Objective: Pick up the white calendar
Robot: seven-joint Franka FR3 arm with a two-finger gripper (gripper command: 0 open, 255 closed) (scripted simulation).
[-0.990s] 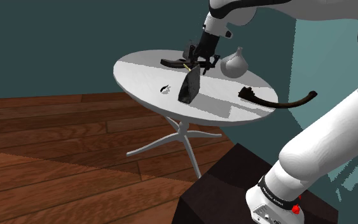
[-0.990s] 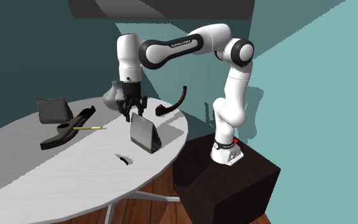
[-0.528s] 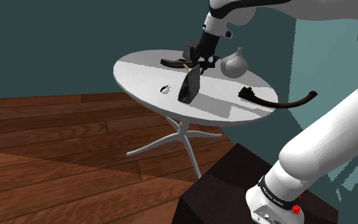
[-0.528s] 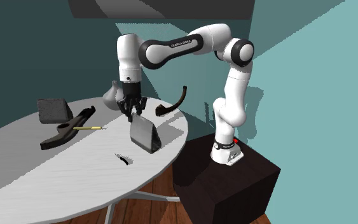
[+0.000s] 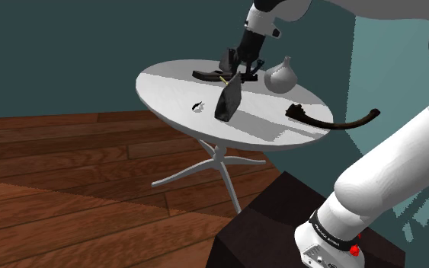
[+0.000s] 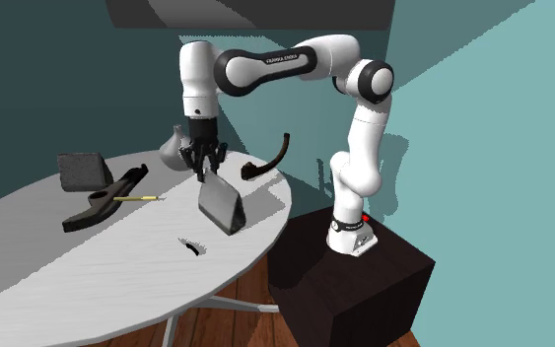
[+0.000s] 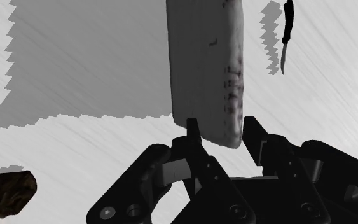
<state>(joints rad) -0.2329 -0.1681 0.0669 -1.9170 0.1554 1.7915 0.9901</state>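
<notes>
Gripper (image 7: 222, 127), all black, clamps the wedge-shaped grey calendar (image 7: 203, 63) by its top. Thus it hangs tilted over the round white table (image 5: 167, 84)

Grey calendar (image 6: 221, 205), black pincer (image 6: 207, 175), white streaked table (image 6: 68, 266), teal wall (image 6: 482, 148)

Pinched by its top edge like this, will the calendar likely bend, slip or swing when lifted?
The calendar looks like a thick, tent-like wedge with straight edges, so it probably stays stiff. The gripper clasps only a narrow strip at one end, so it may pivot or slip.
</notes>
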